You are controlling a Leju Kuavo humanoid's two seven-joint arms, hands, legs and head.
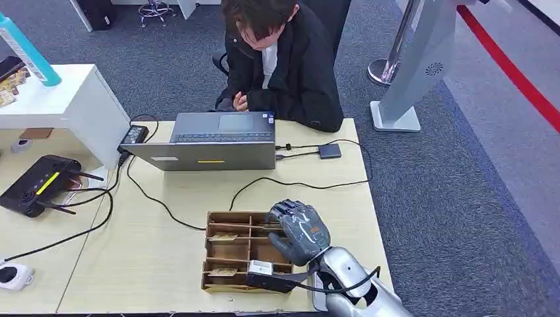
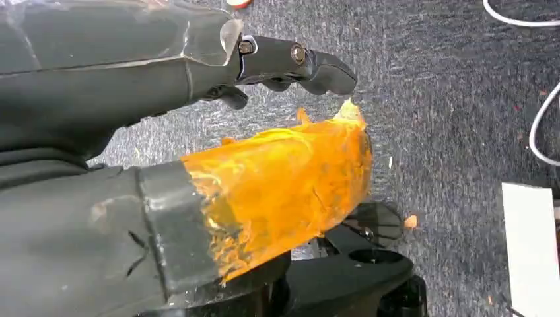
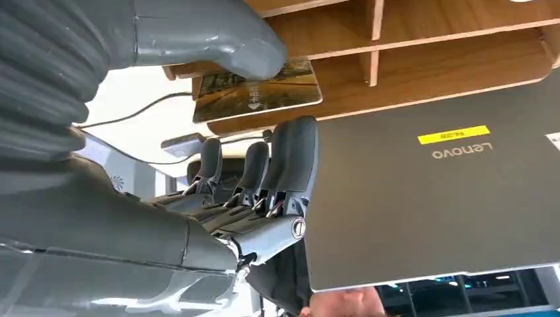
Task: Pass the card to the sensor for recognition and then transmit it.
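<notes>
In the head view you see the right hand (image 1: 300, 231) low and right of centre, above the right part of the wooden organizer (image 1: 224, 285) that lies on the light table (image 1: 165, 257). In the right wrist view the same hand (image 3: 218, 132) has its thumb (image 3: 218, 39) resting on the near edge of a card (image 3: 264, 89), while the dark fingers (image 3: 290, 158) stand apart from the card with a gap between. So the fingers are spread and the card is not gripped; it lies in a compartment of the organizer. More cards (image 1: 223, 236) lie in the left compartments. A small black device with a white top (image 1: 263, 274), the right wrist camera, hangs over the lower edge of the organizer, with a cable.

Behind the organizer, in the middle of the frame, stands a grey laptop (image 1: 211, 142), and a person in a dark jacket (image 1: 290, 59) sits behind it.

The left hand (image 2: 198, 158) hangs over grey carpet (image 2: 449, 99). Its thumb is wrapped in orange tape (image 2: 284, 185), its fingers (image 2: 297, 63) are stretched, and it holds nothing.
</notes>
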